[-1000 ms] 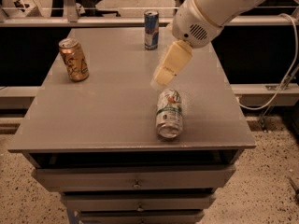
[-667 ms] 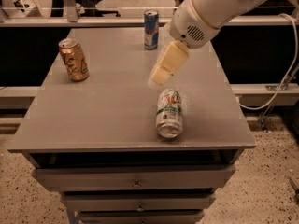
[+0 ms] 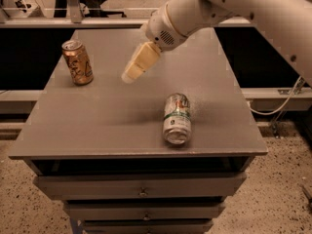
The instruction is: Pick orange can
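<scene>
The orange can stands upright near the back left corner of the grey table. It has a copper body with dark markings and a silver top. My gripper hangs above the table's middle, to the right of the orange can and well apart from it, pointing down and to the left. It holds nothing that I can see. The white arm reaches in from the upper right.
A white-and-green can lies on its side at the front right of the table, below the gripper. Drawers sit under the tabletop. A rail and dark shelving run behind the table. The slim blue can is hidden behind the arm.
My gripper has moved left, toward the orange can's side of the table. The arm now covers the blue can at the back. Both other cans have not moved.
</scene>
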Robot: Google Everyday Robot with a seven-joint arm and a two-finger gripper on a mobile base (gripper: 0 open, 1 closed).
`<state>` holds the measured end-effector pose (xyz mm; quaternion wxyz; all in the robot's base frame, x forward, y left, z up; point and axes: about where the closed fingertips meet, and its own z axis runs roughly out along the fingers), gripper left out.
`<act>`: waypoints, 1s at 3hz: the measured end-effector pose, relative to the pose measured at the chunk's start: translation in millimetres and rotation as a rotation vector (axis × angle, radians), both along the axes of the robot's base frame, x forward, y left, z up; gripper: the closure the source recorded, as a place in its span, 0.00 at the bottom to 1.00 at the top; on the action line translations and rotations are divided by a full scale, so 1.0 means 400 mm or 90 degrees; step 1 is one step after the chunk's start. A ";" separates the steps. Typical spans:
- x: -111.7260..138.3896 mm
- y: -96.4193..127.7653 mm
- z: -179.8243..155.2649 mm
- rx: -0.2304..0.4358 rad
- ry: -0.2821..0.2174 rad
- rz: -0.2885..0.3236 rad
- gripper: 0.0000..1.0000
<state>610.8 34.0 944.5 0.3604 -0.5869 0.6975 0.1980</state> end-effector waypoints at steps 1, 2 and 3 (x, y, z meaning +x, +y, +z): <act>0.069 0.111 -0.031 0.066 0.008 0.022 0.00; 0.119 0.220 -0.074 0.126 0.024 0.044 0.00; 0.155 0.321 -0.109 0.173 0.030 0.062 0.00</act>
